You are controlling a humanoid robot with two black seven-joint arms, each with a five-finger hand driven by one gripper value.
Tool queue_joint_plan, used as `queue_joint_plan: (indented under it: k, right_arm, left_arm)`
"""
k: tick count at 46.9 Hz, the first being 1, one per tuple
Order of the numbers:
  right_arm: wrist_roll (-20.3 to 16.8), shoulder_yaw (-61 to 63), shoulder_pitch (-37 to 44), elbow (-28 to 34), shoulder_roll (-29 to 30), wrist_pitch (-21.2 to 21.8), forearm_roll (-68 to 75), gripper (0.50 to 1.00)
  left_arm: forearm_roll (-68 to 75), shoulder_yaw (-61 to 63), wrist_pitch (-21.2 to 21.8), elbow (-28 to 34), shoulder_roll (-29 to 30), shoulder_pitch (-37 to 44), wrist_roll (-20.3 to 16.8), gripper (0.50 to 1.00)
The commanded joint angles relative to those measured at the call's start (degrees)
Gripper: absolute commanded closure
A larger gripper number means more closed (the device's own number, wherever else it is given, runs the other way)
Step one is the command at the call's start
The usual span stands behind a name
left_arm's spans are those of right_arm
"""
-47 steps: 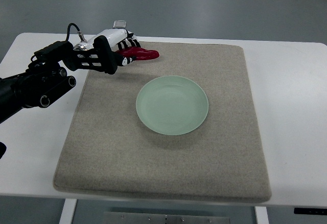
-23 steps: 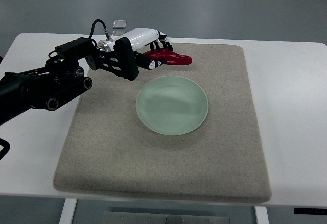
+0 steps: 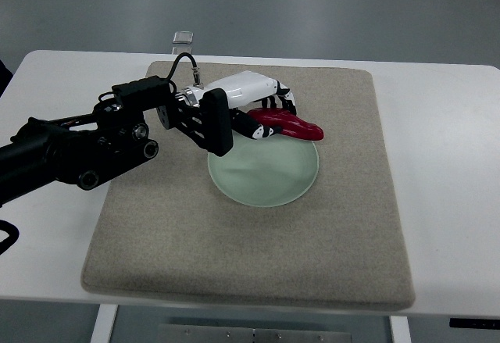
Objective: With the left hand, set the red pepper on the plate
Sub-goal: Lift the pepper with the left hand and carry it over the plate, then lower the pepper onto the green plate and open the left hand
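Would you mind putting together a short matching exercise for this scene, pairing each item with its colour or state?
Column one:
1. red pepper
2. plate
3. mat
4. left hand

Column two:
A. pale green, lying on the mat
B. beige, spread over the white table
C. held above the plate's far rim
D. closed around the pepper

Pairs: 1-C, 2-A, 3-B, 4-D

Beige mat [image 3: 258, 257] on white table [image 3: 445, 179], small clear obj [image 3: 183, 41] at far edge
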Motion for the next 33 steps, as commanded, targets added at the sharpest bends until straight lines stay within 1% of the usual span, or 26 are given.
queue_joint_plan:
  k: [1, 12, 33]
  right_arm:
    - [-0.02, 0.00, -0.07, -0.03, 0.00, -0.01, 0.00, 0.568]
    - [-0.02, 0.00, 0.01, -0.03, 0.00, -0.01, 0.00, 0.568]
    - [-0.02, 0.00, 0.01, -0.03, 0.00, -0.01, 0.00, 0.568]
  left_arm:
    - [0.05, 0.78, -0.01, 0.20, 0.00, 0.09, 0.01, 1.000]
    - [2.86, 1.84, -0.01, 0.56, 0.00, 0.88, 0.01, 1.000]
    - [2.95, 1.84, 0.17, 0.56, -0.09, 1.59, -0.43, 1.000]
